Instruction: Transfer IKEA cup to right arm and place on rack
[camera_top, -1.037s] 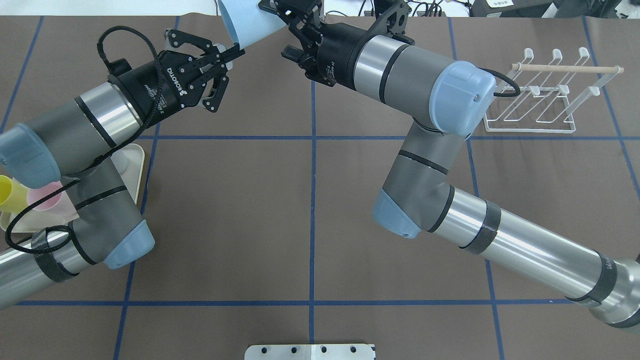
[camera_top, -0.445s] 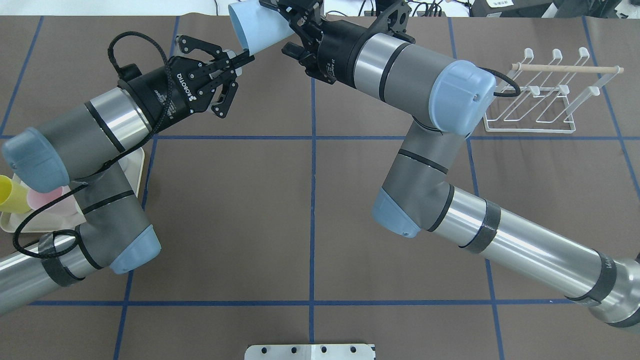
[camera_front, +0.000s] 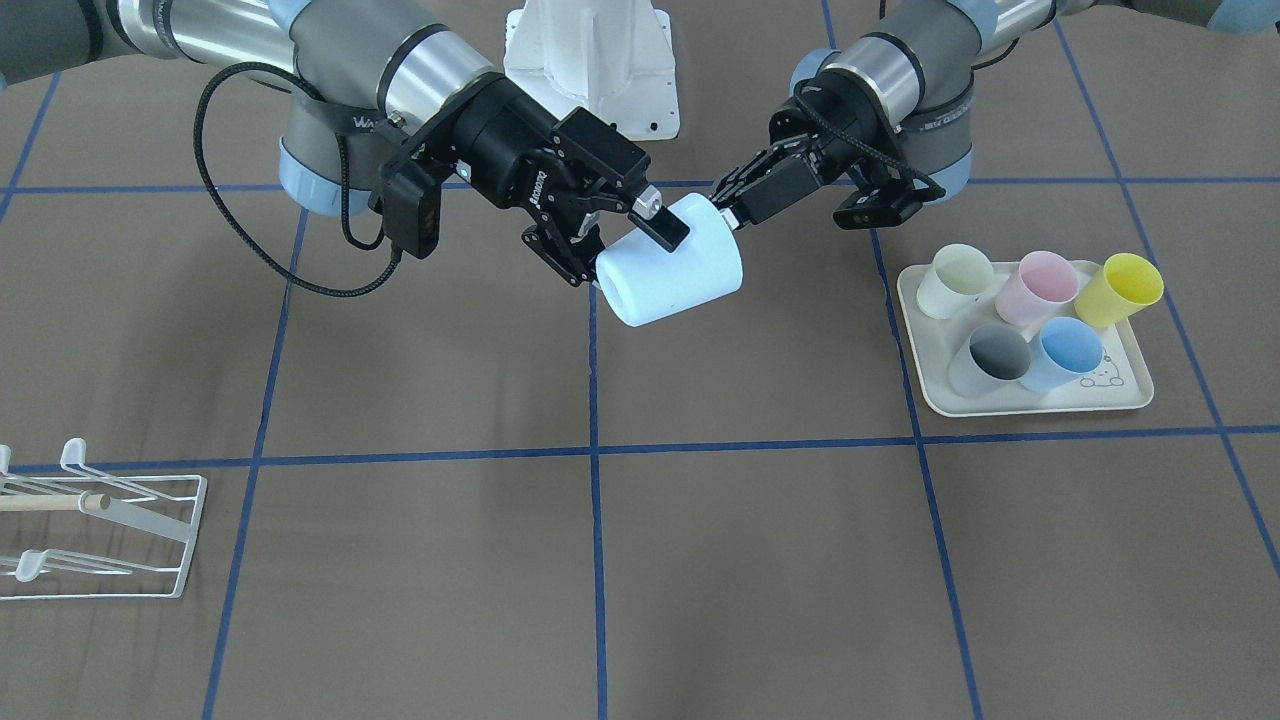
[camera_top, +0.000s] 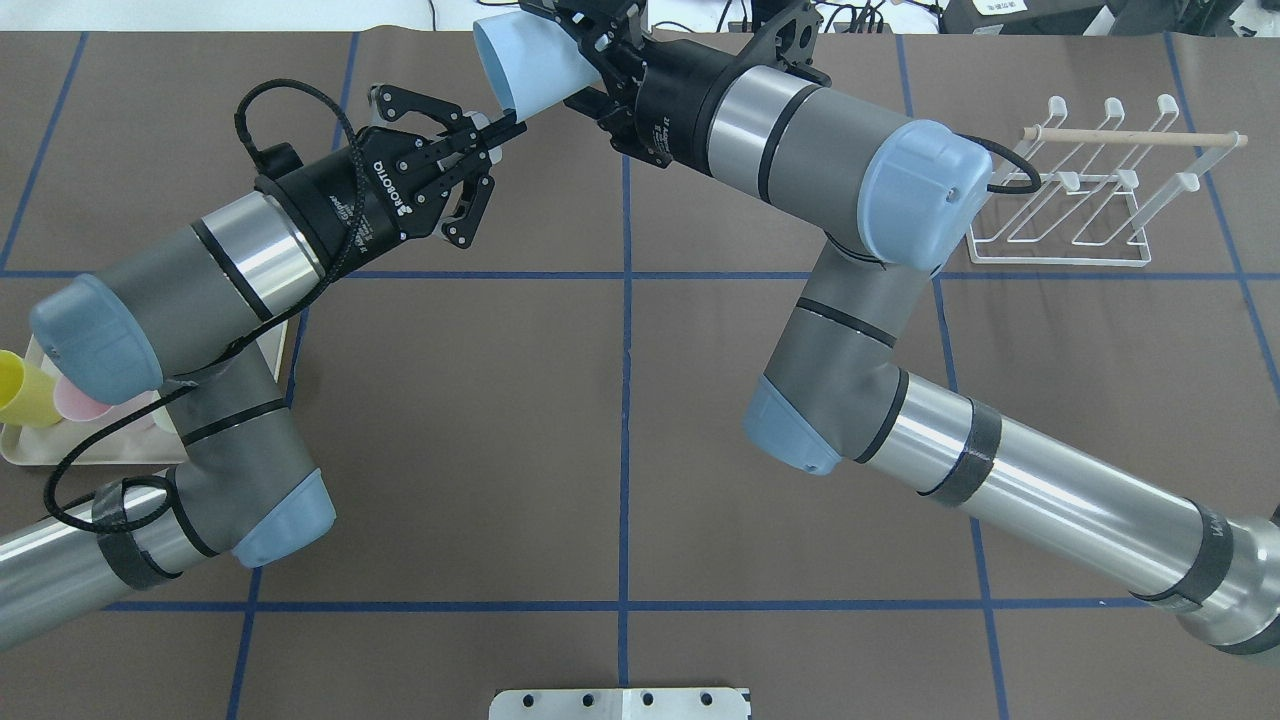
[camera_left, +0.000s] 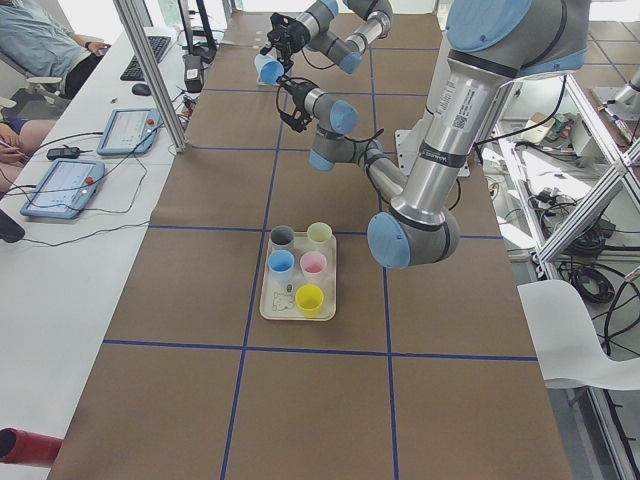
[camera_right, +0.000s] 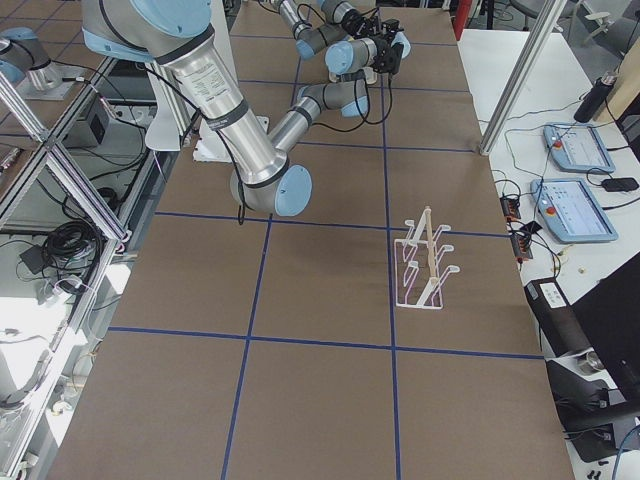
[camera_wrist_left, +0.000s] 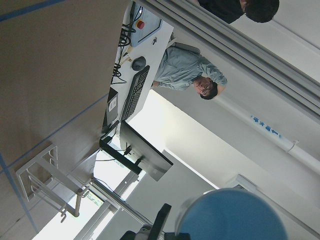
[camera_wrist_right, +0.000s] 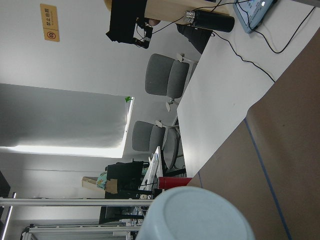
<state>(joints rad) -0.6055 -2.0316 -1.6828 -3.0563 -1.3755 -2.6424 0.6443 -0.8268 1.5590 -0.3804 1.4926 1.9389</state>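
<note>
PHOTOGRAPHER: Over the past second the left arm (camera_top: 200, 290) swings toward the right of the overhead view. It carries the pale-blue cup (camera_top: 530, 65) the same way. The right arm (camera_top: 1000, 470) barely shifts, and the rack (camera_top: 1122, 180) stays where it was.

DESK: Who has hold of it?

PHOTOGRAPHER: The left gripper (camera_top: 508, 124). Its jaws are drawn almost together, pinching the rim. The pale-blue cup hangs in the air on its side, mouth toward the left arm. It sits between the two arms, over the centre line of the brown table (camera_front: 760, 560).

DESK: And the right gripper (camera_front: 620, 250)?

PHOTOGRAPHER: Its jaws are spread, one on either side of the closed end. From the front, one of its black fingers (camera_front: 662, 228) lies across the wall of the pale-blue cup. Whether the pads actually press on it cannot be told.

DESK: Where is the rack?

PHOTOGRAPHER: Far right in the overhead view, well apart from both grippers. It is white wire, with a pale wooden rod (camera_top: 1130, 136) across its hooked prongs.

DESK: Anything else in shot?

PHOTOGRAPHER: A cream tray (camera_front: 1010, 405) lies on the left arm's side of the table. It holds a cream cup (camera_front: 955, 280), a pink cup (camera_front: 1040, 290), a yellow cup (camera_front: 1120, 290), a grey cup (camera_front: 990, 360) and a blue cup (camera_front: 1065, 352). The left wrist camera also catches a seated person (camera_wrist_left: 187, 70) at a white desk beyond the table.
</note>
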